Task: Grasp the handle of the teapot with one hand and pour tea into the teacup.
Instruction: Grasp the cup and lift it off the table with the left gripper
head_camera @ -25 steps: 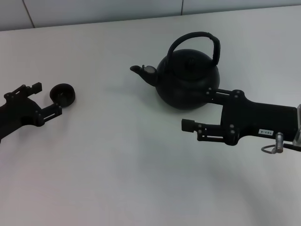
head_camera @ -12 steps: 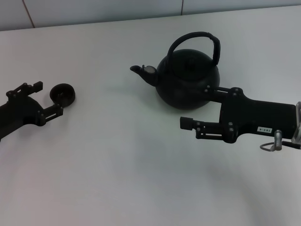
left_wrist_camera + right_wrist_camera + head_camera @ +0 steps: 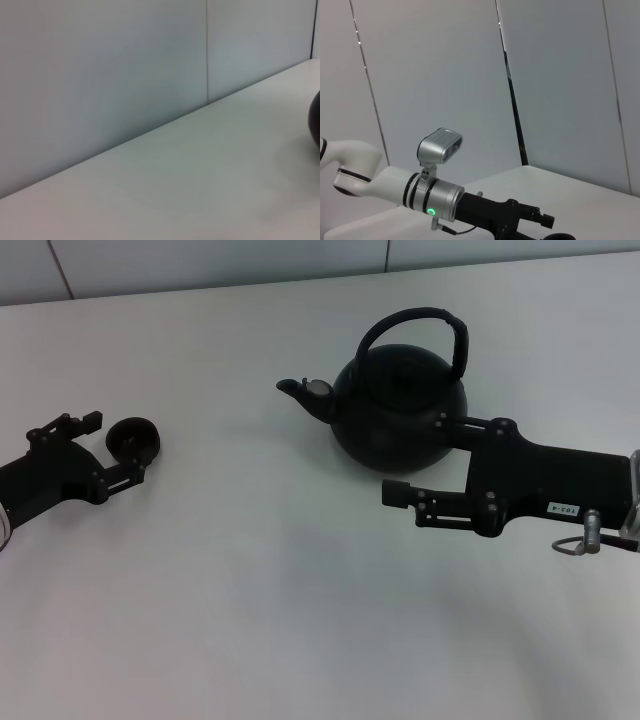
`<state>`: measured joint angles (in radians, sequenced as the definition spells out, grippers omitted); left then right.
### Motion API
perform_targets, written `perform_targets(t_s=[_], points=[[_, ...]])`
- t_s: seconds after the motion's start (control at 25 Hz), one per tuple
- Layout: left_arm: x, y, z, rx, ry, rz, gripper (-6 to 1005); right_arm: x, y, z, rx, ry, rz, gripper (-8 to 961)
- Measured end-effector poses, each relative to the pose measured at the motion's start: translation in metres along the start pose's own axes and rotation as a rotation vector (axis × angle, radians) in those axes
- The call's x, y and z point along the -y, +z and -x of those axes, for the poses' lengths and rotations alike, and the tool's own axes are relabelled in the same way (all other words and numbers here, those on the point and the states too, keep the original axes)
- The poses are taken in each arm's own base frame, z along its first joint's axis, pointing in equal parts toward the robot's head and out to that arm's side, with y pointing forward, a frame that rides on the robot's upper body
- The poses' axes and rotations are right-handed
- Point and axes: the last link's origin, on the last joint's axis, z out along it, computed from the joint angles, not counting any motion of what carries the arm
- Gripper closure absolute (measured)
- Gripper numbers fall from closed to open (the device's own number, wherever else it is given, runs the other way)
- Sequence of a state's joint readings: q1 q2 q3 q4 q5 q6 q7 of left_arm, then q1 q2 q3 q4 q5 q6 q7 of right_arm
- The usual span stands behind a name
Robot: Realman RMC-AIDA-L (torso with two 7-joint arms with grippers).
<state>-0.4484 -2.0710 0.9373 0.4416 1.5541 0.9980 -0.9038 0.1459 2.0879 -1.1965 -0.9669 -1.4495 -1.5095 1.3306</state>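
A plain white worktop [image 3: 300,570] runs back to a pale panelled wall, with little on it but the tea things. The teapot [image 3: 400,410] stands upright and serves as the landmark. Its spout points toward the robot's left, where the teacup [image 3: 133,440] sits well apart from it.

The right claw [image 3: 420,465] is raised beside the teapot's belly, jaws spread wide and holding nothing; its upper finger appears to reach the pot's side, though contact cannot be confirmed. The left claw [image 3: 115,445] is right at the teacup, open around it or just beside it; which one cannot be told.

The teapot looks like heavy, rigid cast metal, and heavier still if full. The matte round belly offers no purchase. The place to grip is the handle [image 3: 415,325], at the crown of its arch, where the rope-like texture should resist slipping and the load hangs balanced. The teacup seems light and easily knocked over.

Whether the pot holds tea is hidden by the lid. The left wrist view shows only a dark sliver at its edge, probably the teapot. The right wrist view shows the left arm [image 3: 445,197] far off, with the teacup cut off.
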Motion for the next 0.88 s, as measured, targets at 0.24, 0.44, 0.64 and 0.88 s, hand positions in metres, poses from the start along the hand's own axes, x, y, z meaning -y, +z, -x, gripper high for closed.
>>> perform_targets(t_s=[0.24, 0.44, 0.64, 0.88], points=[[0.0020, 0.0028, -0.0003, 0.015, 0.015, -0.011, 214, 0.0009, 0.0022, 0.0022, 0.003, -0.005, 0.005, 227], [-0.0030, 0.0070, 0.0013, 0.041, 0.043, 0.012, 216, 0.0014, 0.0037, 0.0028, 0.005, -0.005, 0.008, 228], [-0.0029, 0.0080, 0.0027, 0.054, 0.051, 0.010, 218, 0.0017, 0.0042, 0.0033, 0.005, -0.006, 0.008, 230], [-0.0018, 0.0080, 0.0028, 0.056, 0.051, 0.003, 220, 0.0023, 0.0053, 0.0043, 0.006, -0.009, 0.011, 232]])
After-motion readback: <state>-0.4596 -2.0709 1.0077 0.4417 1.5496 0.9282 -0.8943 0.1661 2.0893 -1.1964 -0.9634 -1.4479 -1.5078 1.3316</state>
